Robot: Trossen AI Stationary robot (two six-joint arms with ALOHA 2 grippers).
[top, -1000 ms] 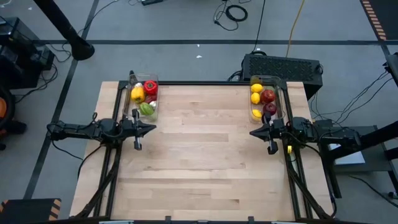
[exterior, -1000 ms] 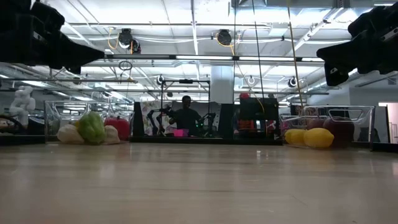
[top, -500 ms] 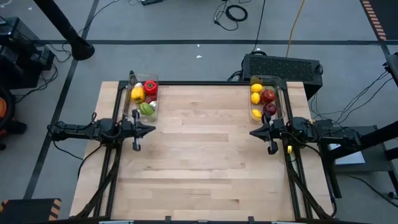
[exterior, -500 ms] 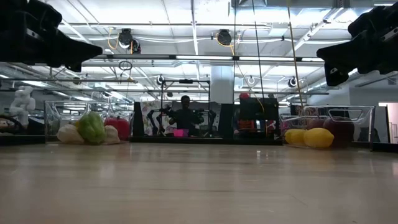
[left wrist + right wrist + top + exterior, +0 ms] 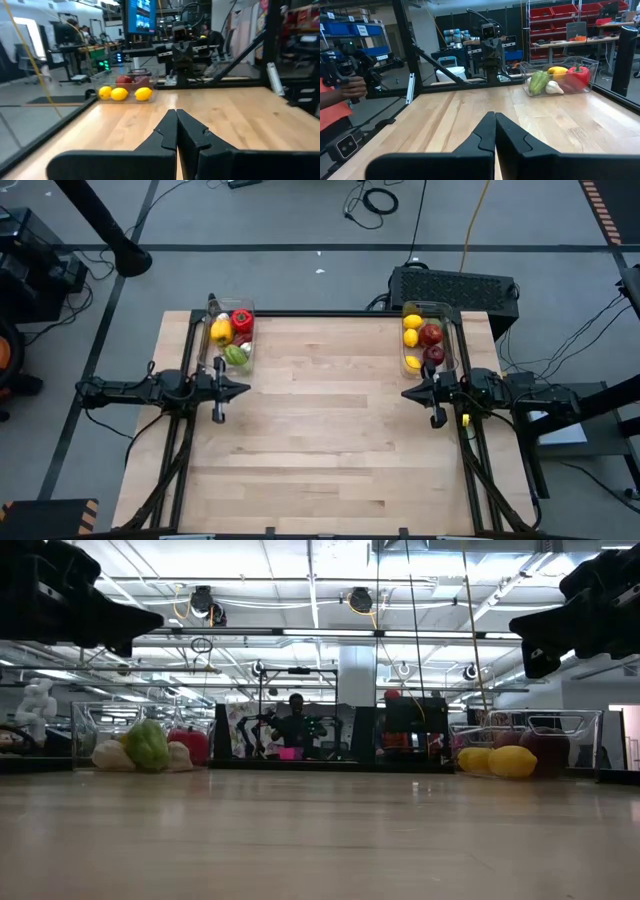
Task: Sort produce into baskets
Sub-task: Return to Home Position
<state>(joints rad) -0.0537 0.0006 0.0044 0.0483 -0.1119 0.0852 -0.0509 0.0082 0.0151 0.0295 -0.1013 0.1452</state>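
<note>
The near half of the tabletop (image 5: 320,470) carries nothing, so there is open room across the middle. At mid-depth the left tool (image 5: 246,389) hangs over the left edge and the right tool (image 5: 404,393) over the right edge. They point inward at each other, each with its fingers pressed together on nothing. I judge this the homing step, nearly done, and the next move calls only for settling. At the far corners, close to the side edges, the left basket (image 5: 85,725) holds peppers (image 5: 241,320) and the right basket (image 5: 578,735) holds lemons (image 5: 412,322) and apples (image 5: 431,333). No loose produce shows.
</note>
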